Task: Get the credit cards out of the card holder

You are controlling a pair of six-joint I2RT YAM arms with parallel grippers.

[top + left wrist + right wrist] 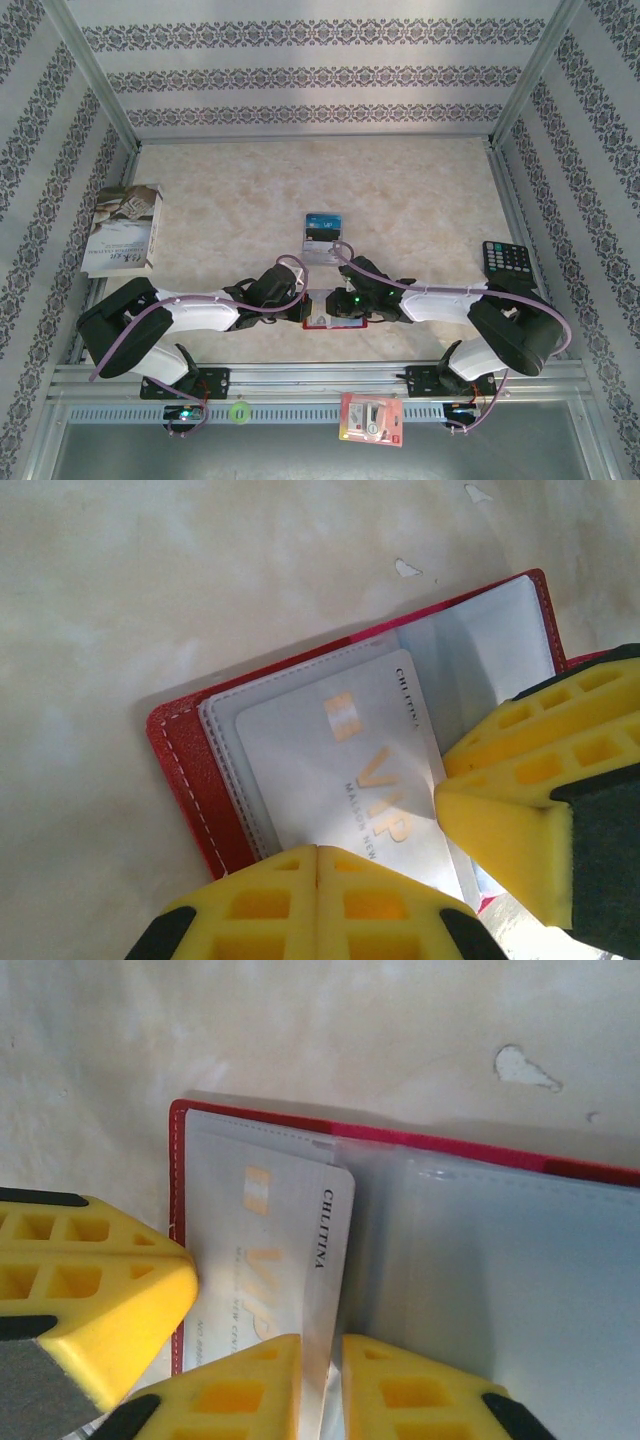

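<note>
Bright, washed-out wrist views; soft shadows.

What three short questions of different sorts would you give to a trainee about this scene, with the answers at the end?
1. True or false: the card holder lies open on the table.
2. Which word is printed large on the white card in the holder's clear pocket? A) VIP B) GOLD C) BANK
3. Fill the gap: the jaws of the left gripper are ___.

Key: 1 true; 2 A; 3 shut.
</note>
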